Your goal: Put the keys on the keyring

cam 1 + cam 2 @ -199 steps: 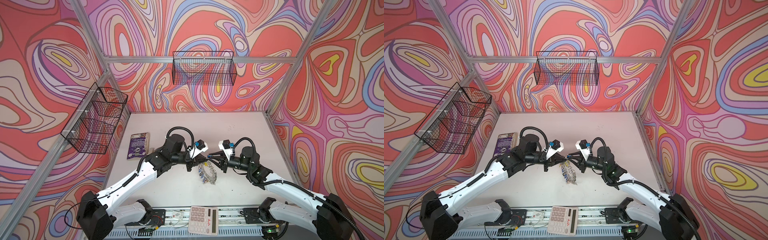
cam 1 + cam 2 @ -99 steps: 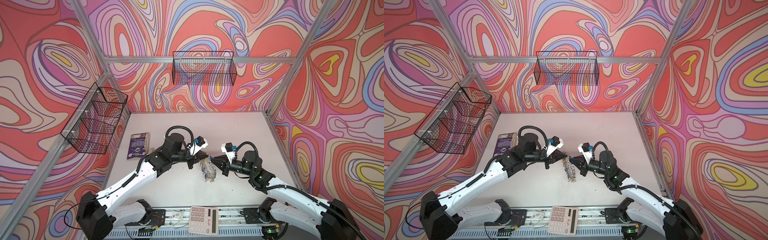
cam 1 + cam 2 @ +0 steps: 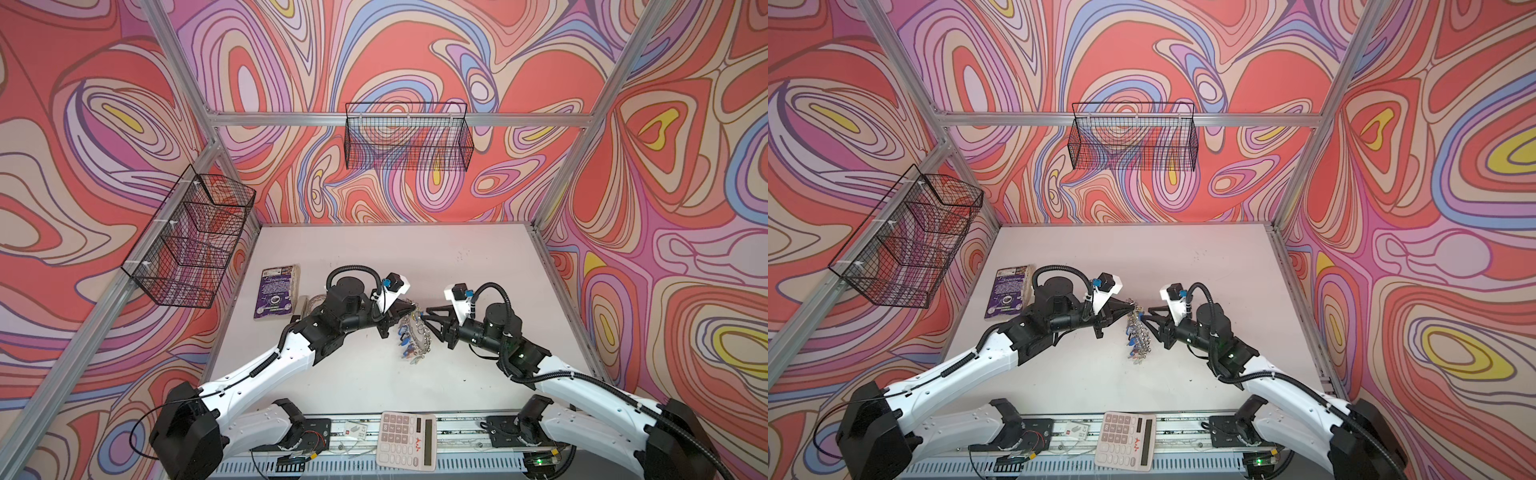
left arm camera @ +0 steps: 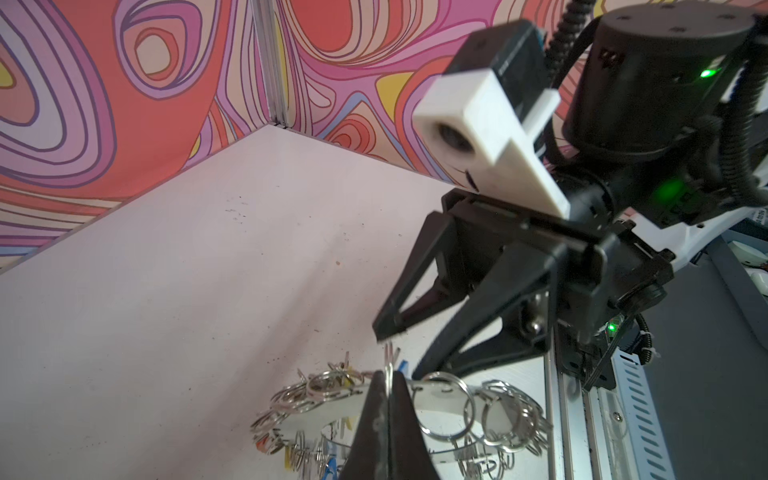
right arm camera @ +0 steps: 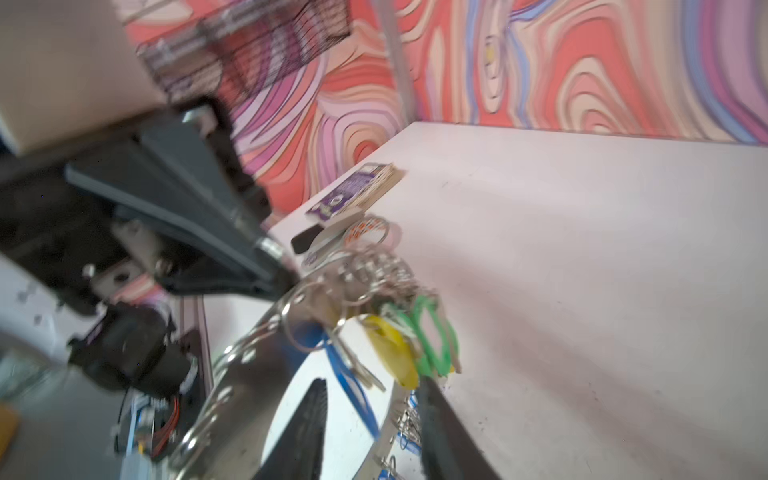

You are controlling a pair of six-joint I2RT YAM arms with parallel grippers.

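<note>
The keyring (image 3: 417,337), a flat grey disc hung with small split rings, hangs tilted above the table. My left gripper (image 3: 414,309) is shut on its top edge. In the left wrist view the closed jaws (image 4: 386,388) pinch the metal of the keyring (image 4: 436,399). The keys hang from the rim: blue tags (image 3: 402,332), and in the right wrist view a green tag (image 5: 436,336), a yellow tag (image 5: 390,349) and a blue tag (image 5: 349,382). My right gripper (image 3: 427,320) stands open just right of the keyring (image 3: 1138,336). A stretch of rim and the blue tag show between its jaws (image 5: 370,399).
A purple book (image 3: 276,293) and a translucent tape roll (image 3: 316,300) lie at the left of the table. A calculator (image 3: 407,440) rests on the front rail. Wire baskets hang on the left wall (image 3: 189,245) and the back wall (image 3: 409,141).
My right gripper was shut at the keyring a second ago; it has opened and sits slightly back. The left gripper stays shut on the keyring, which has swung a little.
</note>
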